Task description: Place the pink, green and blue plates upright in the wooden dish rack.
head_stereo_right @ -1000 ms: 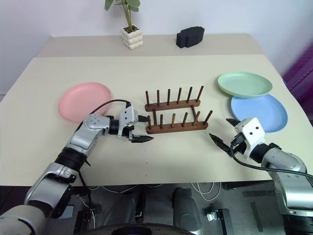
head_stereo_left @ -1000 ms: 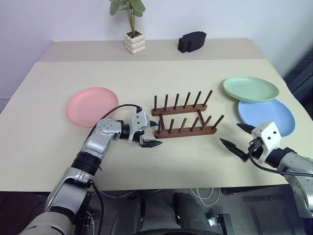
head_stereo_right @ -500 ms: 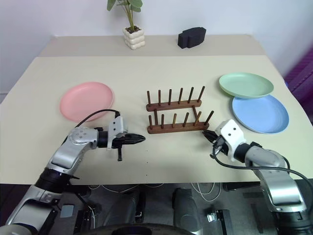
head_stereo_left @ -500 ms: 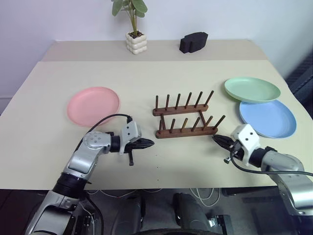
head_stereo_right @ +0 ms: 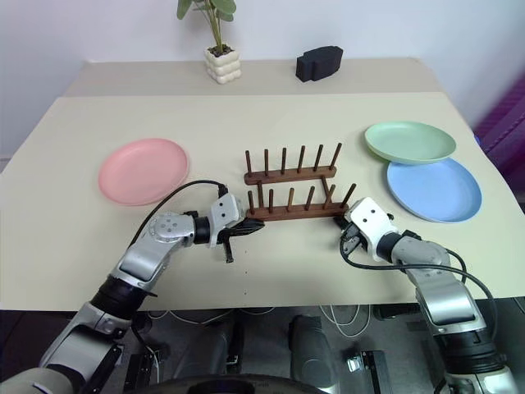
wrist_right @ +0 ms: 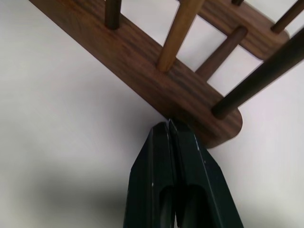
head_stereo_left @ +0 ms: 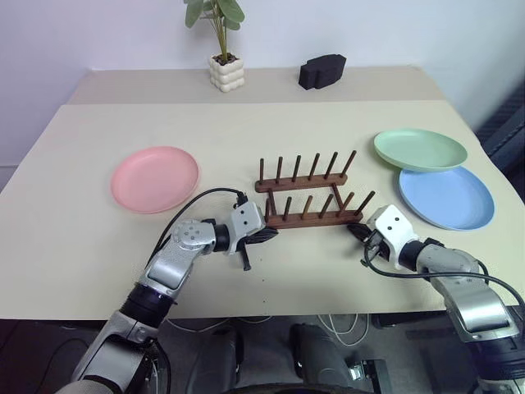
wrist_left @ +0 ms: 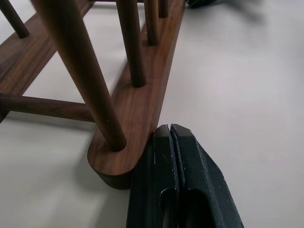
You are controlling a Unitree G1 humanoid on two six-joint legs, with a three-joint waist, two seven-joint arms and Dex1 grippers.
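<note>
Both arms reach inward toward the wooden dish rack (head_stereo_left: 310,218), forearms low over the bench. The left end effector (wrist_left: 170,134) has its fingers pressed together, tips at the rack's left end. The right end effector (wrist_right: 168,127), likewise closed, has its tips at the rack's right end

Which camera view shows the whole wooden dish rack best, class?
The left eye view: the wooden dish rack appears whole, both peg rows visible. The right eye view shows much the same. Each wrist view gives just one end of a base bar and a few pegs.
</note>
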